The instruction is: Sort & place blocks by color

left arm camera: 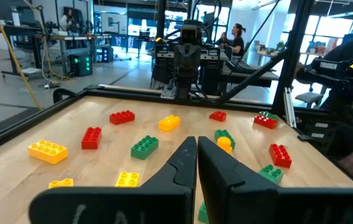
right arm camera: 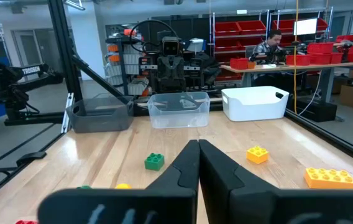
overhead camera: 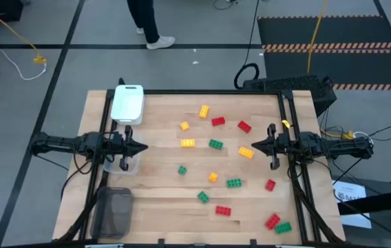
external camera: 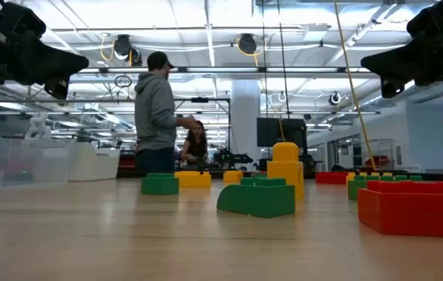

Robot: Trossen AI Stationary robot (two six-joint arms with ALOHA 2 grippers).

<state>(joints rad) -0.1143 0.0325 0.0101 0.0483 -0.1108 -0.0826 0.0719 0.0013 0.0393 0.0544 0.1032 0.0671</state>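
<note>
Wooden table (overhead camera: pixel 161 207) is carrying the blocks (overhead camera: pixel 215 144), lying scattered across its middle and right side. Left gripper (overhead camera: pixel 139 147) and right gripper (overhead camera: pixel 256 146) are hovering at opposite edges, fingers pressed together, holding nothing. Blocks appear light, rigid, smooth-sided; gripping across flat sides seems advisable.

Glossy plastic blocks (overhead camera: pixel 215 144) lie on the smooth, pale wood surface (overhead camera: pixel 161 207), near a clear plastic tray (right arm camera: pixel 179 109).

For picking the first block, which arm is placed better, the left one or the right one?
Probably right: the right gripper, fingers together, hangs almost beside an orange block. The left gripper, also shut, sits over the clear tray, farther from any block.
</note>
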